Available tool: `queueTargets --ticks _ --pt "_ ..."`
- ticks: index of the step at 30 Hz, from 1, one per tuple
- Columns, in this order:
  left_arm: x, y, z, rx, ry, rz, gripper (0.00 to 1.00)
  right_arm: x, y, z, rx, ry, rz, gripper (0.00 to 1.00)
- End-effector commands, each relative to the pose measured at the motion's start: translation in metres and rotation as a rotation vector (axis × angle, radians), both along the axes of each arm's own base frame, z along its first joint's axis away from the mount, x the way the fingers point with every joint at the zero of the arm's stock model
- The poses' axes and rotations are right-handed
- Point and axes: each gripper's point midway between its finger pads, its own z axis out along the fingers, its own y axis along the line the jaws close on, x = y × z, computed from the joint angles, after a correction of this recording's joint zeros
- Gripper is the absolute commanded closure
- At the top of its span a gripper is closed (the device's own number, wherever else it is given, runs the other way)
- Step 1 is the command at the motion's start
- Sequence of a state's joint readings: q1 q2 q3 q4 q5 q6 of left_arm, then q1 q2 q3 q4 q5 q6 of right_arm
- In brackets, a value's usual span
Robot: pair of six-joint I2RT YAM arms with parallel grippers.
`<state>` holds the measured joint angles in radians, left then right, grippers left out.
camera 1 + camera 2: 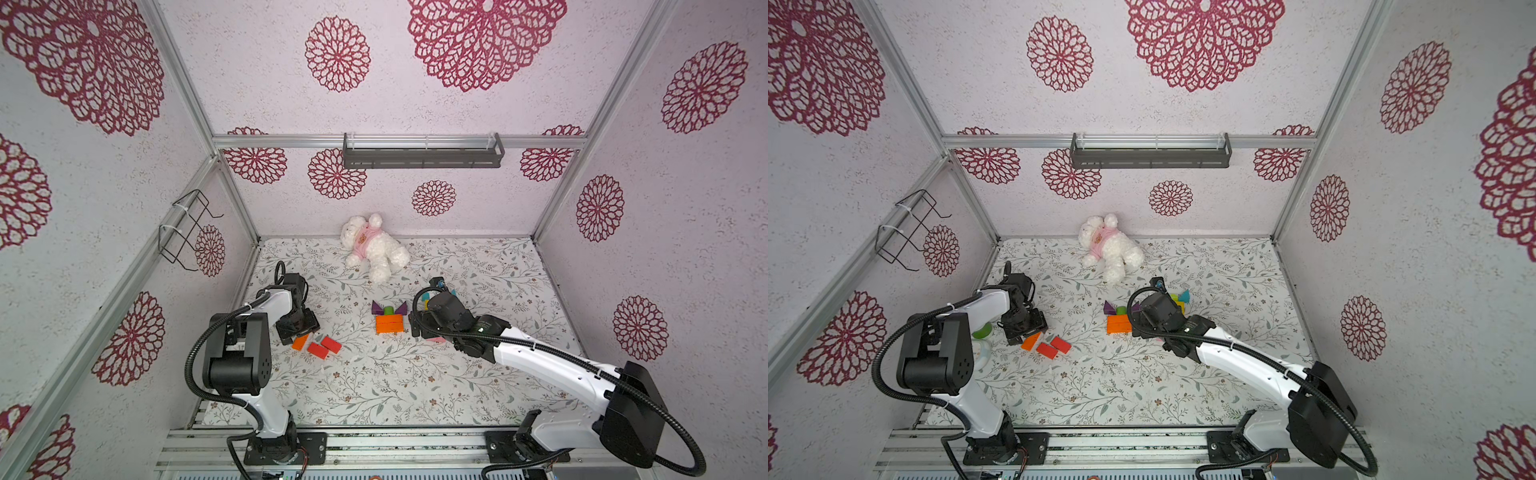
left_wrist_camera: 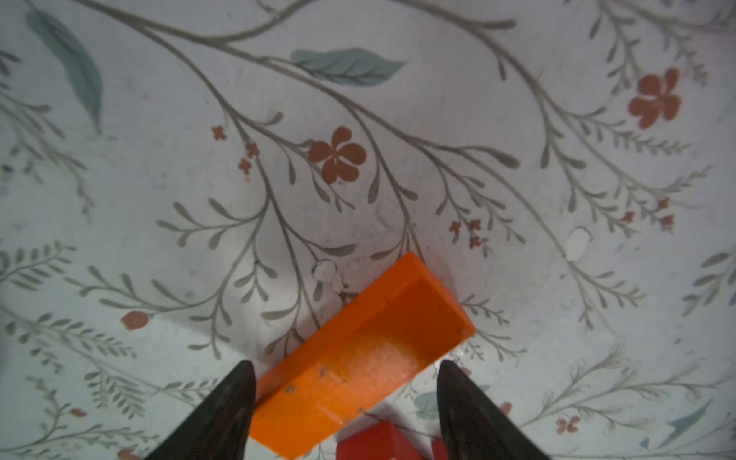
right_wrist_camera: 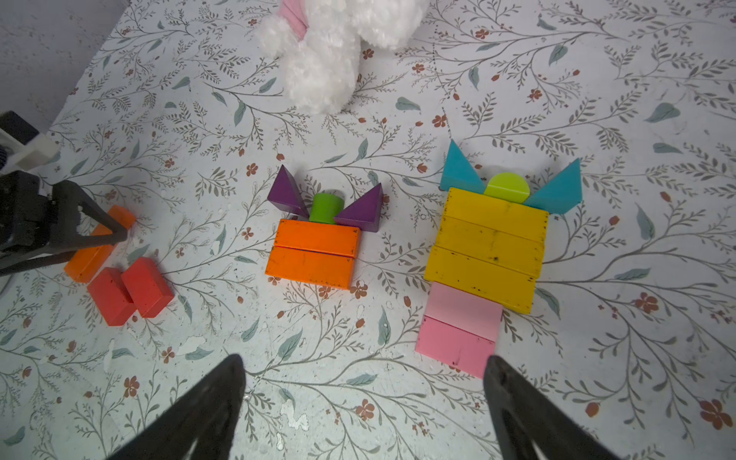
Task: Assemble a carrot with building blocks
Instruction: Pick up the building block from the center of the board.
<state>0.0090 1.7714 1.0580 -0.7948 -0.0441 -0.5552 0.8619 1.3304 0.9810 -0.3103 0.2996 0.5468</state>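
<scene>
Left arm [image 1: 272, 301] folded, wrist pointing down; left gripper [image 2: 345, 363] spread astride orange rectangular painted block [image 2: 398, 318]. Right arm [image 1: 540, 353] stretched forward; right gripper [image 3: 364, 357] spread wide, empty.

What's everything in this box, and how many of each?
orange bars: three, orange, two joined centrally, one loose leftward
red blocks: two, red, beside that loose bar
purple triangles: two, purple, flanking the cylinder
cylinder: one, green, at the orange pair's far edge
yellow bars: three, yellow, joined, beneath right arm
pink blocks: two, pink, their near edge
teal triangles: two, teal, their far edge
semicircle: one, lime, between teal triangles
bear: one, white, far centre
shelf: one, grey, back wall
left end effector: one, black, open around loose bar
right end effector: one, black, open, empty
</scene>
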Motion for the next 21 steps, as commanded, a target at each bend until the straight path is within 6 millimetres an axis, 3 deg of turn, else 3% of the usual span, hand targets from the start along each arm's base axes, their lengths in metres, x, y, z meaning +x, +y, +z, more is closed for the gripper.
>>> queueTargets --ticks 1,6,8,10,12,21 --pt "-0.001 -0.005 -0.002 -0.028 0.024 -0.049 0.25 0.004 -0.004 0.019 0.022 -0.05 -0.001 0.05" --pt "-0.004 -0.019 -0.004 -0.061 0.029 -0.05 0.3 0.006 -0.005 0.018 0.021 -0.048 -0.005 0.05" --pt "-0.005 -0.02 -0.001 -0.029 0.02 -0.055 0.4 0.007 -0.003 0.018 0.028 -0.05 -0.004 0.05" --pt "-0.004 -0.017 0.0 0.007 0.019 -0.055 0.55 0.007 -0.001 0.018 0.035 -0.048 0.001 0.06" --pt "-0.001 -0.012 0.002 0.038 0.013 -0.047 0.63 0.008 0.001 0.017 0.038 -0.046 0.005 0.06" --pt "0.013 -0.008 0.004 0.108 0.015 -0.08 0.78 0.006 -0.004 0.016 0.031 -0.049 -0.004 0.06"
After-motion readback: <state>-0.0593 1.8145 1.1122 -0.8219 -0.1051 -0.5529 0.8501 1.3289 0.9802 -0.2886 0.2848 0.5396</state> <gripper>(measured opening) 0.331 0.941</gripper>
